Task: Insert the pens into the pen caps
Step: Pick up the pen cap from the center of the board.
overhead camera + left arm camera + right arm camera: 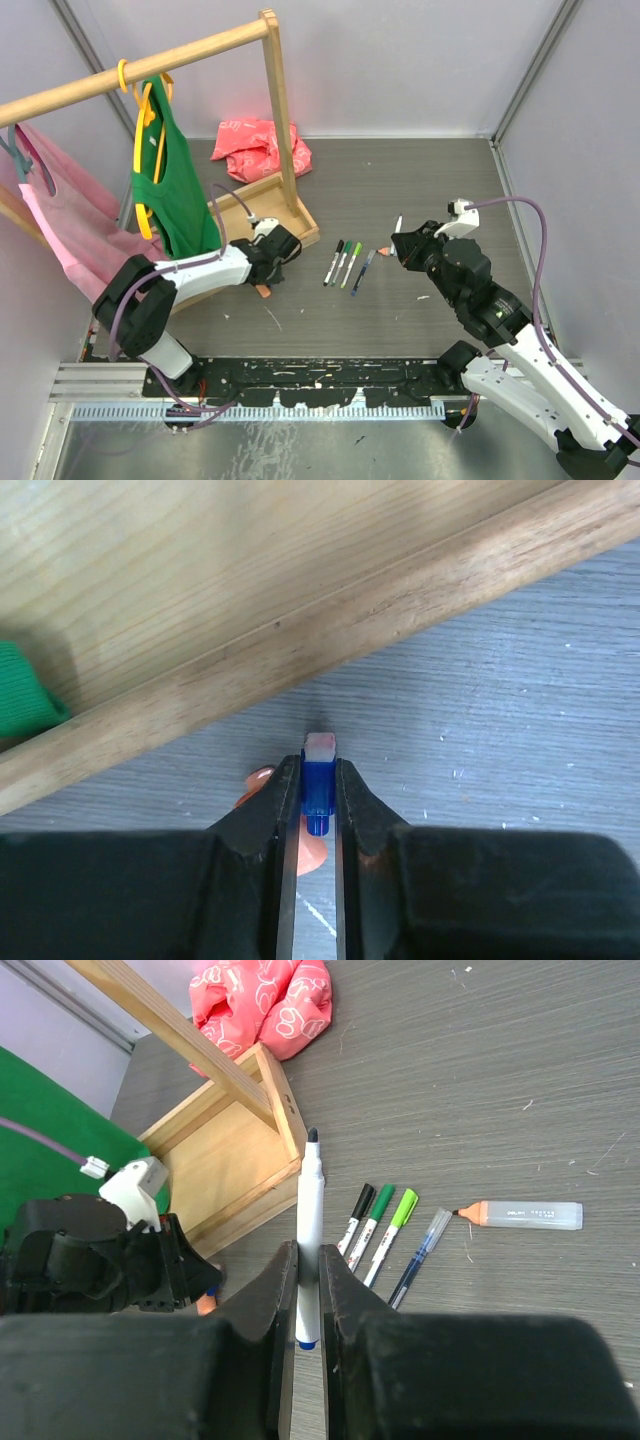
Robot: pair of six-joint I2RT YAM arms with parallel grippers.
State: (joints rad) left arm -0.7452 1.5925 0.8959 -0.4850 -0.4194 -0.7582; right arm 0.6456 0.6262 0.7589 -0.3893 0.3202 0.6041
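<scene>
Left gripper [318,764]: clamped a blue cap [318,790]; small, slick, likely to twist
Right gripper [308,1265]: pinched a pen [311,1190] low; light, stiff; mid-barrel grip seemed steadier

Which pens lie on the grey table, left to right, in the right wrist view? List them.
Black-capped white pen, dark-green-capped white pen, light-green-capped white pen, slim dark blue pen with a clear top, grey-barrelled pen with a bare orange tip.
</scene>
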